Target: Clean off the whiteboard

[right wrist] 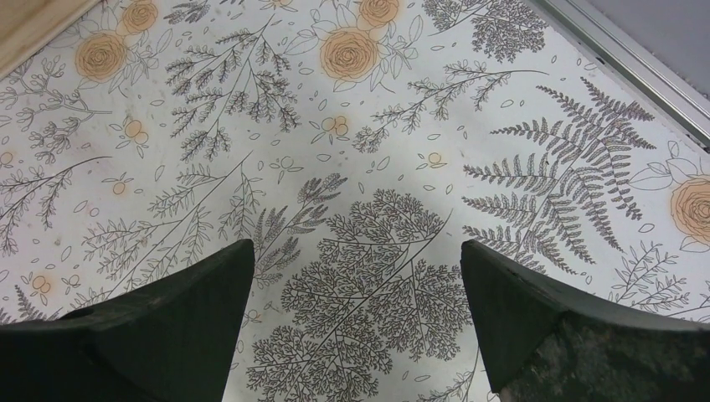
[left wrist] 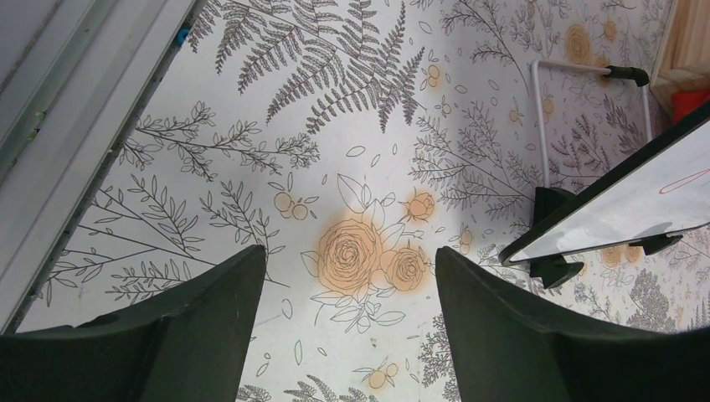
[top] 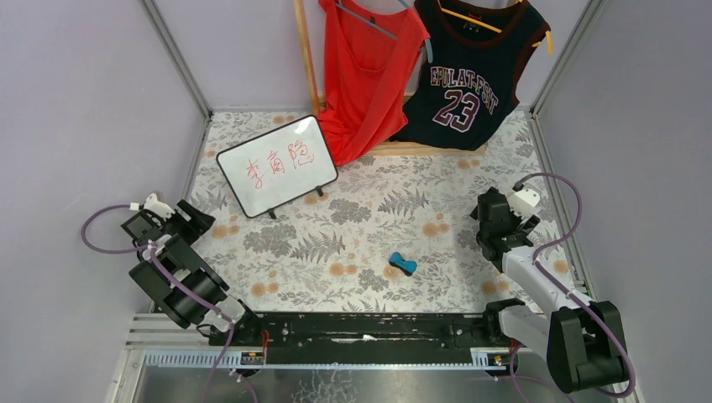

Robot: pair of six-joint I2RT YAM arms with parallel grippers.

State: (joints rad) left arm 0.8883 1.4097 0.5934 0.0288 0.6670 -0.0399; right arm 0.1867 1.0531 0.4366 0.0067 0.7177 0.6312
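Note:
The whiteboard stands tilted at the back left of the flowered table, with red handwritten characters on it. Its lower corner and black feet show at the right of the left wrist view. A small blue bone-shaped eraser lies on the cloth right of centre, toward the front. My left gripper hovers open near the left edge, in front of the board, with only the cloth between its fingers. My right gripper is open over bare cloth at the right, beyond the eraser.
A red tank top and a dark number 23 jersey hang on a wooden rack at the back. Metal frame posts and grey walls close in both sides. A black rail runs along the near edge.

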